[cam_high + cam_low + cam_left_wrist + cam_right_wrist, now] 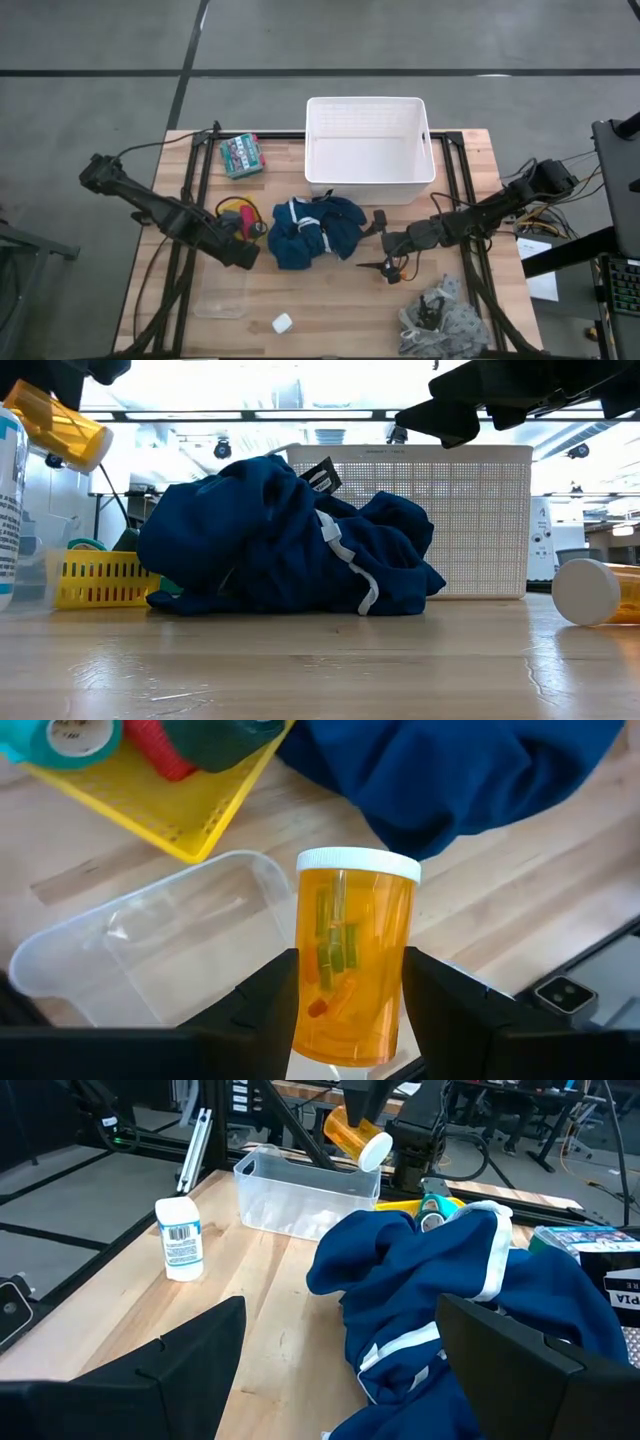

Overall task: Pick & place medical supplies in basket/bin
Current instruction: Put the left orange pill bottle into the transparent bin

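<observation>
Left gripper (345,995) is clamped on the orange pill bottle (352,955), lifted off the table, white cap pointing away from the wrist, long axis along the fingers. The clear box (160,945) sits directly below and ahead; likely drop target. Yellow tray (232,214) just beyond. Blue garment (315,230) lies mid-table, nearer the right gripper (392,248), whose fingers are spread, empty, facing it. White tub (368,150) behind.

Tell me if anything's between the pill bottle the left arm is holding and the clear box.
Nothing visible blocks it. The left pincer holds the orange pill bottle in the air, and the clear plastic box lies open just beyond it; the yellow tray and blue garment lie off to the sides.
</observation>
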